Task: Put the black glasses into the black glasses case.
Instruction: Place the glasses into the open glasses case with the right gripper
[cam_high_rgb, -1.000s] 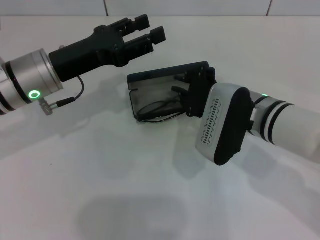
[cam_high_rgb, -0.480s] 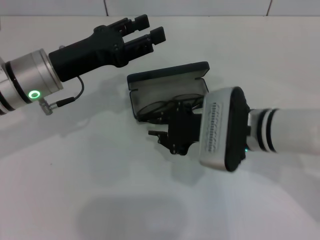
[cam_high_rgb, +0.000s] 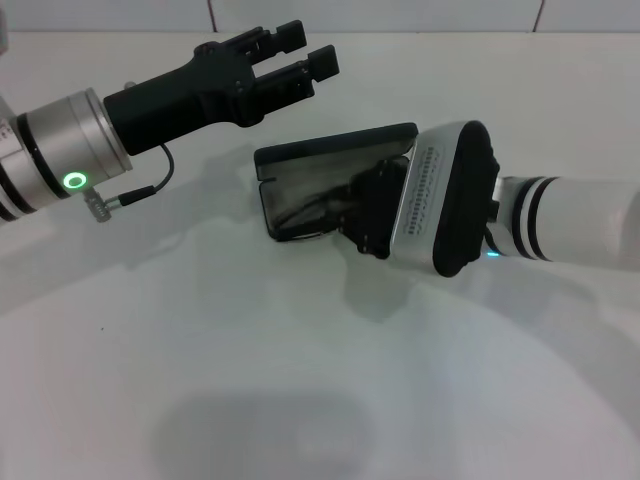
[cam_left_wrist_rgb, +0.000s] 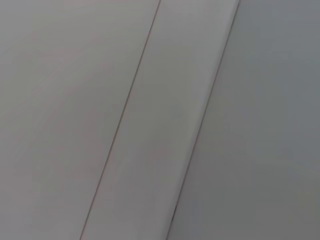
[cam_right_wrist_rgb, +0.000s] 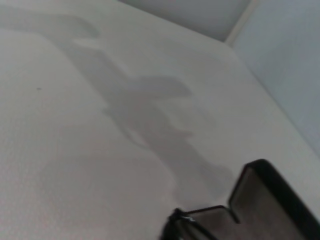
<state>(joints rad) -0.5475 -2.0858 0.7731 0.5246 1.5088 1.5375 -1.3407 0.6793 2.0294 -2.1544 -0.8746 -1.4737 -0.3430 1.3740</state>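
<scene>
Inside open black glasses case (cam_high_rgb: 335, 165), thin black glasses (cam_high_rgb: 310, 212)

open black glasses case (cam_right_wrist_rgb: 272, 200) corner, black glasses (cam_right_wrist_rgb: 192, 222) inside, white table (cam_right_wrist_rgb: 75, 150)

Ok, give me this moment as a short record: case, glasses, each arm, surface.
case: black glasses case open, lid raised, lying on the white table
glasses: black glasses lying in the case's tray, partly hidden by the right arm
right pincer: right pincer at the case, over the glasses; fingers hidden
left pincer: left pincer open, raised behind and to the left of the case, holding nothing
</scene>
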